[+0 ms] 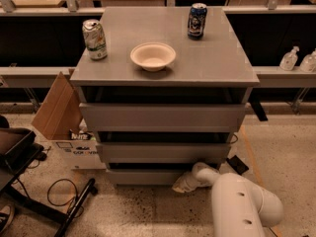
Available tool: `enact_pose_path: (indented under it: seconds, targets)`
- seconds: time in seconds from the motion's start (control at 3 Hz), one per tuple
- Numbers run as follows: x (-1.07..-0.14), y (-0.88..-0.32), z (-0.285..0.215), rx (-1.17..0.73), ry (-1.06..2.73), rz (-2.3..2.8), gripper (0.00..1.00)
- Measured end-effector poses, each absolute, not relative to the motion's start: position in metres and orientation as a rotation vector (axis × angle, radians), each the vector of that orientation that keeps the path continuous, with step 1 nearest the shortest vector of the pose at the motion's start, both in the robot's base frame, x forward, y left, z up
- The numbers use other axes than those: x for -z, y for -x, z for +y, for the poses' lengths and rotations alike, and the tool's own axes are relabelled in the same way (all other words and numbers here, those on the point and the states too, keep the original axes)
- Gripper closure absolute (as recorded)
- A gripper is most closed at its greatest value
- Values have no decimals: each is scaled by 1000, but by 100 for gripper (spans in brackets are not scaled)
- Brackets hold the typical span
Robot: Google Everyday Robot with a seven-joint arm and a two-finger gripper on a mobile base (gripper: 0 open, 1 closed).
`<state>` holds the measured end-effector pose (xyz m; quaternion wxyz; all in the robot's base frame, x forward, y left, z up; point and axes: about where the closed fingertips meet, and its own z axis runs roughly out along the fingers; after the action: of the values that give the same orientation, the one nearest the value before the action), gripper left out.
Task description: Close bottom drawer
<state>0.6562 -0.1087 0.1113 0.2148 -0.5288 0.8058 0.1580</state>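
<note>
One gripper [181,184] low at centre frame, at the right end of the bottom drawer [145,177], grip state cannot be told.

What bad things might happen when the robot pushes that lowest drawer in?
The gripper sits low against the front of the bottom drawer, right of its middle, so the push might slip under the front or skew the drawer. A hard shove may jolt the cabinet, and the tall green can and blue can on top might tip. The bowl looks steadier.
</note>
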Motion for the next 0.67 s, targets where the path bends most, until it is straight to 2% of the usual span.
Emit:
enact_pose_path:
  seconds: [0.33, 0.67]
  targets:
    - [-125, -636, -105, -439, 1528, 2231, 100]
    - [-184, -650, -138, -257, 1583, 2195, 100]
